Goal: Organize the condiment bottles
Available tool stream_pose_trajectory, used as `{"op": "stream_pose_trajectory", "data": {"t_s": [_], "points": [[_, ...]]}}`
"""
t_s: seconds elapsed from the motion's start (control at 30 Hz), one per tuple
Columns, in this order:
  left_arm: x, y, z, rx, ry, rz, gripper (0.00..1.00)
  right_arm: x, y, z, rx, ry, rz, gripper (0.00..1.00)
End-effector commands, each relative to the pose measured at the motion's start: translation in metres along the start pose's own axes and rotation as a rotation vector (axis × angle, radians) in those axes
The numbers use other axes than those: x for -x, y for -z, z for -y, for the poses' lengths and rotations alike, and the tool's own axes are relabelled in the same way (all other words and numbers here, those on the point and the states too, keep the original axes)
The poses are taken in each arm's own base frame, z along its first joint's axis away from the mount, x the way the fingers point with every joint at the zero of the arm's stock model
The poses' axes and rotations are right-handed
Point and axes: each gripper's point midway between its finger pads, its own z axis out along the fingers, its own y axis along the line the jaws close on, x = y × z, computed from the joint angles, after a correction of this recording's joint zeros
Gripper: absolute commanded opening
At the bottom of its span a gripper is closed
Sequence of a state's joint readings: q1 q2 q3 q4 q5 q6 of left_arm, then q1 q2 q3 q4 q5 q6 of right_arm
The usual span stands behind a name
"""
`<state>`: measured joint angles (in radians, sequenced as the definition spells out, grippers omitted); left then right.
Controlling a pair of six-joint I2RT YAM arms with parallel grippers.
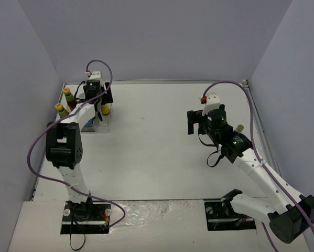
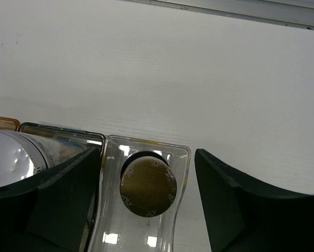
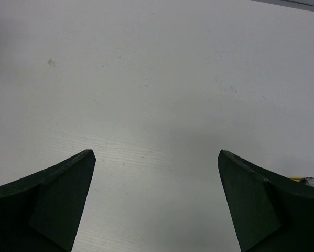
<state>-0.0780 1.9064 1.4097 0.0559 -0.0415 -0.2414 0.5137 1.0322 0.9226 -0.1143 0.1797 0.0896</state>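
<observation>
Nearly done, I judge: small bronze-capped bottle (image 2: 148, 187) sits in the end compartment of the clear rack (image 2: 184, 157), silver-lidded jar (image 2: 10, 157) alongside at lower left, left gripper (image 2: 147, 156) jaws wide open astride the bottle, gripping nothing; right gripper (image 3: 155, 153) fully open, empty, above the table (image 3: 157, 79).

White table (image 1: 162, 152) with a faintly ribbed surface, plain lavender-grey back wall (image 1: 151, 37), left wall (image 1: 15, 79) and right wall (image 1: 298, 68) closing it in, thin metal rail (image 1: 172, 81) along the far edge, glossier board (image 1: 157, 215) at the near edge, even soft light, perhaps from overhead
</observation>
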Motion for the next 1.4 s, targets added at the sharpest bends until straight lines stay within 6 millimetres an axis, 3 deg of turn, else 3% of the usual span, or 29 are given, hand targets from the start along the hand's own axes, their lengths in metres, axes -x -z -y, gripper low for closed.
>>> {"op": "stream_pose_trajectory", "data": {"t_s": [0.0, 0.13, 0.2, 0.37, 0.6, 0.7, 0.83, 0.9, 1.1, 1.37], "points": [[0.076, 0.029, 0.007, -0.03, 0.03, 0.184, 0.77, 0.021, 0.003, 0.016, -0.082, -0.062, 0.078, 1.0], [0.08, 0.046, 0.014, -0.065, 0.043, 0.169, 0.88, 0.018, 0.011, 0.042, -0.223, -0.15, 0.076, 1.0], [0.082, 0.06, 0.019, -0.079, 0.04, 0.162, 0.92, 0.014, 0.015, 0.066, -0.348, -0.19, 0.068, 1.0], [0.08, 0.102, 0.04, -0.17, 0.003, 0.129, 0.94, -0.006, 0.023, 0.115, -0.571, -0.299, 0.002, 1.0], [0.048, 0.161, 0.077, -0.305, -0.076, 0.059, 0.95, -0.033, 0.027, 0.162, -0.736, -0.428, -0.07, 1.0], [0.02, 0.179, 0.1, -0.372, -0.129, 0.011, 0.97, -0.036, 0.027, 0.18, -0.778, -0.467, -0.084, 1.0], [-0.012, 0.204, 0.119, -0.443, -0.174, -0.044, 0.97, -0.048, 0.016, 0.192, -0.808, -0.481, -0.14, 0.99], [-0.016, 0.214, 0.121, -0.459, -0.177, -0.043, 0.97, -0.056, 0.01, 0.198, -0.818, -0.488, -0.165, 0.97], [-0.046, 0.234, 0.122, -0.488, -0.178, -0.075, 0.97, -0.077, -0.015, 0.197, -0.779, -0.523, -0.213, 0.83], [-0.053, 0.243, 0.112, -0.462, -0.19, -0.071, 0.97, -0.1, -0.026, 0.199, -0.806, -0.532, -0.235, 0.55]]}}
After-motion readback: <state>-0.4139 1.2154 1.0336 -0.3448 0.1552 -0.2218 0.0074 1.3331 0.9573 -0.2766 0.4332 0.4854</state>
